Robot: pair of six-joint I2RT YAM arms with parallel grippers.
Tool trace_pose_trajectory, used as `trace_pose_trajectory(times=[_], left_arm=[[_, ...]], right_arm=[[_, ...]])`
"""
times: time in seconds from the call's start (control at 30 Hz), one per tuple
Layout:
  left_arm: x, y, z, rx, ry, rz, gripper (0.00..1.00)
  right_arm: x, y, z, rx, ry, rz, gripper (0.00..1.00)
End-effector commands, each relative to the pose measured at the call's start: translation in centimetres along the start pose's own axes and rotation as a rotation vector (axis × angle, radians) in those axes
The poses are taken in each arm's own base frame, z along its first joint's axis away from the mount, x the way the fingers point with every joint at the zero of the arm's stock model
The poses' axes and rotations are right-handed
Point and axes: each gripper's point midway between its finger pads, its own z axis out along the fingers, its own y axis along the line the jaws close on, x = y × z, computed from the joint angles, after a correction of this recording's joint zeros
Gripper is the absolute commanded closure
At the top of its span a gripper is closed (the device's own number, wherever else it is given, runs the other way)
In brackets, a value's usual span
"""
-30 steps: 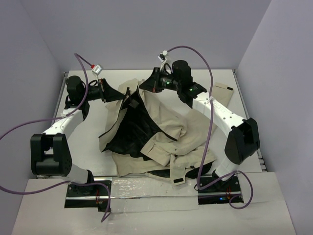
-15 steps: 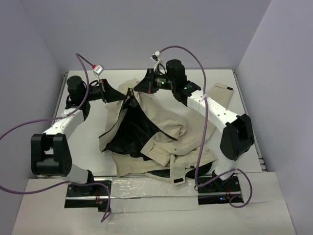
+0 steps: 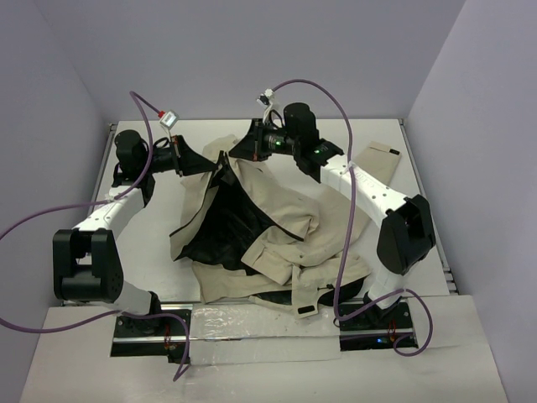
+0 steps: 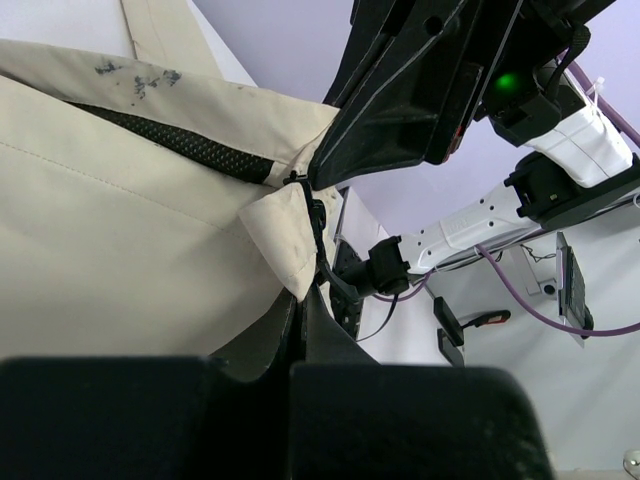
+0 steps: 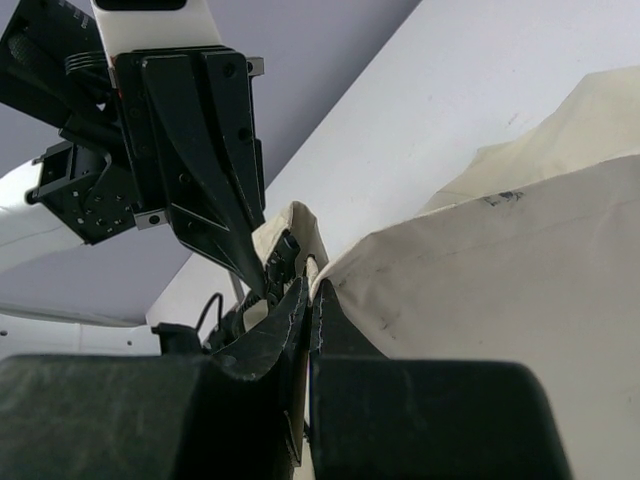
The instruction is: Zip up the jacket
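The beige jacket (image 3: 281,210) lies open in the middle of the table, its black lining (image 3: 222,227) showing. Its far end is lifted between both grippers. My left gripper (image 3: 211,164) is shut on a corner of the jacket's edge (image 4: 285,235), beside the dark zipper teeth (image 4: 185,147). My right gripper (image 3: 238,152) is shut on the opposite beige edge (image 5: 500,260), almost tip to tip with the left gripper (image 5: 215,190). A small dark zipper part (image 5: 280,255) sits between the two fingertips.
A tan sleeve (image 3: 379,159) lies at the far right of the table. A cuff with a dark tab (image 3: 306,311) hangs at the near edge. Purple cables (image 3: 348,243) loop over both arms. The walls stand close behind.
My right gripper has moved left with its jacket edge, closing on the left gripper. The left arm has barely moved.
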Motion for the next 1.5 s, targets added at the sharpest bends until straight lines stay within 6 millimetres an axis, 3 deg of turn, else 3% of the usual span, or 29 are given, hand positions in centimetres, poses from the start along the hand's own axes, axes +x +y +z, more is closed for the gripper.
trace_pose_trajectory(times=[0.0, 0.43, 0.93, 1.47], left_arm=[[-1.5, -2.3, 0.1, 0.039, -0.011, 0.141, 1.00], [-1.4, -1.9, 0.1, 0.025, -0.007, 0.138, 1.00], [-1.2, -1.6, 0.1, 0.019, -0.004, 0.134, 1.00], [-1.2, -1.7, 0.1, 0.019, -0.004, 0.140, 1.00]], right_arm=[[0.3, 1.3, 0.0, -0.025, 0.000, -0.035, 1.00], [1.5, 2.2, -0.1, 0.015, 0.044, -0.071, 1.00], [0.0, 4.6, -0.1, 0.033, 0.030, -0.143, 1.00], [0.0, 4.2, -0.3, 0.062, 0.033, -0.153, 1.00]])
